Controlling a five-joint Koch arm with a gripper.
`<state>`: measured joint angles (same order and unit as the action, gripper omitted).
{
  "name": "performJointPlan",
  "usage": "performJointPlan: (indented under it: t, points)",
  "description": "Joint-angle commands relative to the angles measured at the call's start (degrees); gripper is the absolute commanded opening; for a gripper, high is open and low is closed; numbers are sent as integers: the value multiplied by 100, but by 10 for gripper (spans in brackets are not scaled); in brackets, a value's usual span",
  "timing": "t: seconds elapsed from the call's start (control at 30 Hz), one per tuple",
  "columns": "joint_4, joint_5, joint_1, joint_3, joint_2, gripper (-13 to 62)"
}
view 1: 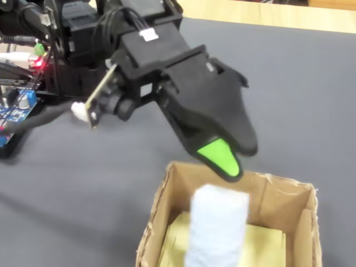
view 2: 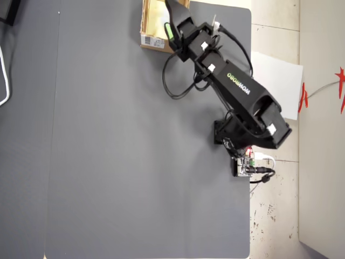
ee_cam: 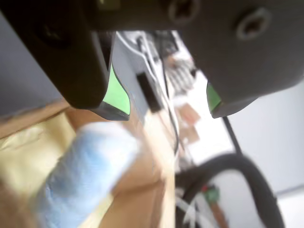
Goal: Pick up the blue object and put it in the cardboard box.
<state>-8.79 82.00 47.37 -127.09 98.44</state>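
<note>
Gripper (view 1: 231, 161) poised just above rear rim of cardboard box (view 1: 281, 192), pointing down and toward the camera in the fixed view. Jaws parted, green pads (ee_cam: 118, 92) well apart in the wrist view, nothing between them. Gripper (ee_cam: 164, 107) empty.

Blue object (view 1: 218, 228) inside the box, clear of the jaws; pale blue, almost white, oblong, standing roughly upright over the pale yellowish floor in the fixed view. Blurred in the wrist view (ee_cam: 88, 173), below the left pad, tilted, with box wall (ee_cam: 28, 121) behind. Contact with box floor not discernible.

Overhead view: box (view 2: 152, 29) at the top edge of dark grey mat (view 2: 108, 151), white barcode label (view 2: 152, 41) on its near outer side; arm stretched from its base (view 2: 232, 132) toward the box, gripper (view 2: 170, 24) over the opening. Small circuit board (view 2: 245, 164) with cables just beside the base. Blue object not distinguishable there.
</note>
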Motion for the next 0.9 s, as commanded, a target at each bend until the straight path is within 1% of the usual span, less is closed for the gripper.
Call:
performJointPlan:
  t: [0.0, 0.17, 0.27, 0.47, 0.6, 0.87]
  points:
    - [-281, 404, -141, 202, 343, 324]
    - [-782, 1002, -905, -360, 844, 325]
    - [-844, 1160, -1450, -677, 1195, 337]
    - [-1107, 1468, -2435, -1406, 1793, 339]
    - [-1318, 1468, -3173, -1890, 2145, 339]
    - [-1239, 1485, -4236, -2698, 2672, 338]
